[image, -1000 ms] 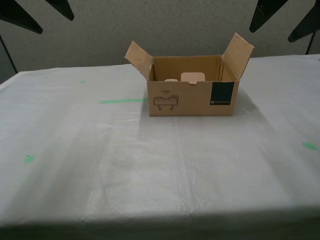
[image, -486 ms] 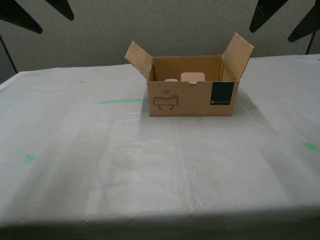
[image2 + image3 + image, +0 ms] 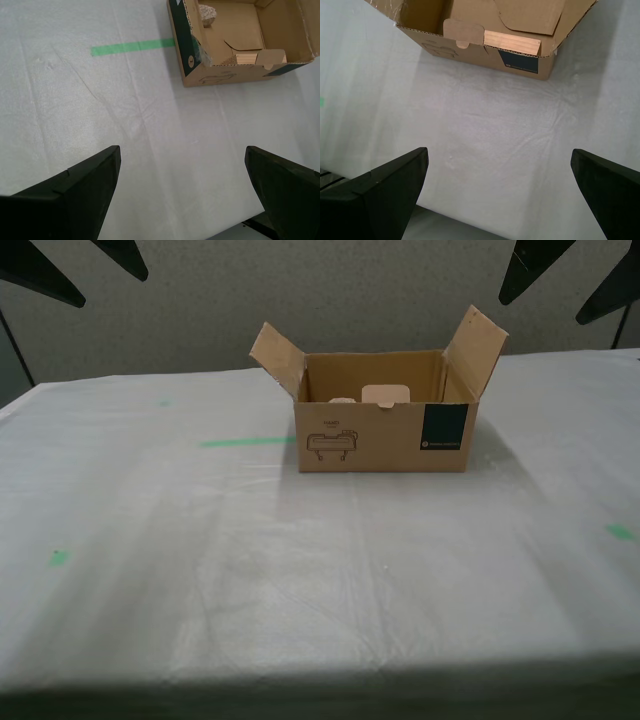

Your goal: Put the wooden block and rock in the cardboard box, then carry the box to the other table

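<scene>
Nothing is seen changed since a second ago: the cardboard box [image 3: 385,430] rests unmoved on the bench [image 3: 300,570], both hands spread wide and empty.

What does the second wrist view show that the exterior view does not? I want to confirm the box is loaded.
Only the second wrist view shows the rough grey-brown rock lying inside the box, plus my second claw open over bare cloth. Only the exterior view shows both upright side flaps and the grey wall behind. Both show the brown cardboard box with its dark teal label, resting on the table covered in wrinkled white cloth, and a green tape strip.
</scene>
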Tool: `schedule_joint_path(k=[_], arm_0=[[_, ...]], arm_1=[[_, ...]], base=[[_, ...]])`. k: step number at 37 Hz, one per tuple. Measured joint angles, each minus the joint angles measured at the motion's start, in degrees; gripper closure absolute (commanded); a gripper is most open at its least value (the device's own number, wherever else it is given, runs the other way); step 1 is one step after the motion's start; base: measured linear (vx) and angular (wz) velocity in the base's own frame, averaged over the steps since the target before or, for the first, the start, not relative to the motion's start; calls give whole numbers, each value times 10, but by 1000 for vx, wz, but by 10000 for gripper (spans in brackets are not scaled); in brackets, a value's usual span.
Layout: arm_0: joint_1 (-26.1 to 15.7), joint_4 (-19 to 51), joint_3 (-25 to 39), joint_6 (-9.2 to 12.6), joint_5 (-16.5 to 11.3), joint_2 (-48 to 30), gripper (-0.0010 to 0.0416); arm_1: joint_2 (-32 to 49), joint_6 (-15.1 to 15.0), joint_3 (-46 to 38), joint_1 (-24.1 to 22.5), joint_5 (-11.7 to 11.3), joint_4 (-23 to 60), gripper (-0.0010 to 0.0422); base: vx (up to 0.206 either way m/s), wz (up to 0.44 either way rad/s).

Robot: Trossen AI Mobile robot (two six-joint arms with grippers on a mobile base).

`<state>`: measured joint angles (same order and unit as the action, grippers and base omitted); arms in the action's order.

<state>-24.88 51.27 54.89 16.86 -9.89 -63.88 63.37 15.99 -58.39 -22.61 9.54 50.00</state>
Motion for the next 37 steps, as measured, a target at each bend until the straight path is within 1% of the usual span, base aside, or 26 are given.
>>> schedule_joint_path(k=[37], arm_0=[[0, 0, 0, 0, 0, 0, 7]], arm_1=[[0, 0, 0, 0, 0, 0, 73]], base=[[0, 0]])
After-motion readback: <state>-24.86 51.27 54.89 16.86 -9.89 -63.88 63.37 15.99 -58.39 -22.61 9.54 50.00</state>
